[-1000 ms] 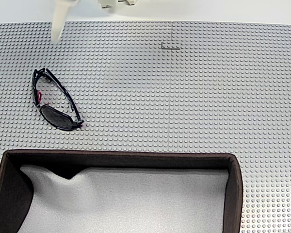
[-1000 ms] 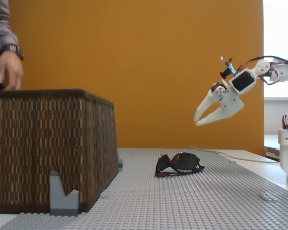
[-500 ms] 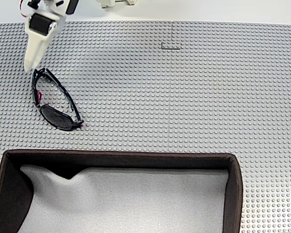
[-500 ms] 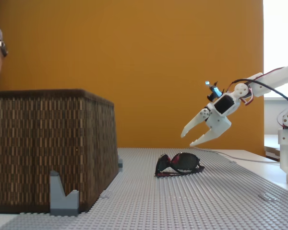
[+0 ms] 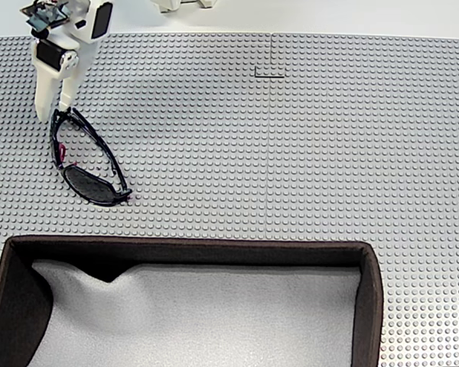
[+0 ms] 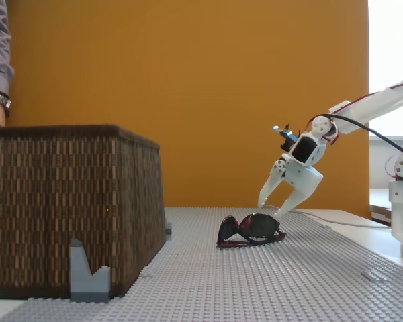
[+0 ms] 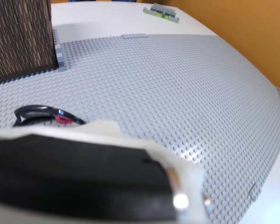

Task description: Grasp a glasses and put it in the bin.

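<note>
Over the far-left studs | my jaws have dropped low, spread open, empty | glasses on the table, right underneath | bin near edge, grab comes next, I reckon

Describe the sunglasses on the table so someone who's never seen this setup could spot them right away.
Start at the big brown woven bin at the near edge of the grey studded baseplate. The glasses lie folded on the plate beyond its left corner in the fixed view from above, just below the white gripper: glossy black frame, dark lenses, pink-red accents.
</note>
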Controlling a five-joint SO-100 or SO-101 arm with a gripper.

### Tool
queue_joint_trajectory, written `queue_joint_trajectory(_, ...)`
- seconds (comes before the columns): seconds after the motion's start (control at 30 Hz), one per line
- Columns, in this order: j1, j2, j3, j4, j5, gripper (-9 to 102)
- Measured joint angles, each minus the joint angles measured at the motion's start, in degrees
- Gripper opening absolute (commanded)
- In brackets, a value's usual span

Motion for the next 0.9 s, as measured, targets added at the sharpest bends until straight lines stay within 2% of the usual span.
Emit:
queue_joint_trajectory(0.43, 0.18, -11.34, -5.54, 0.18, 9.05, 18)
queue_joint_trajectory(0.5, 0.18, -13.36, -6.77, -0.09, 10.11, 16)
queue_joint_trajectory(0.63, 0.7, -16.0, -8.96, -0.26, 10.28, 0)
queue_joint_trajectory(0.9, 2.37, -17.05, -10.63, -1.05, 6.42, -1)
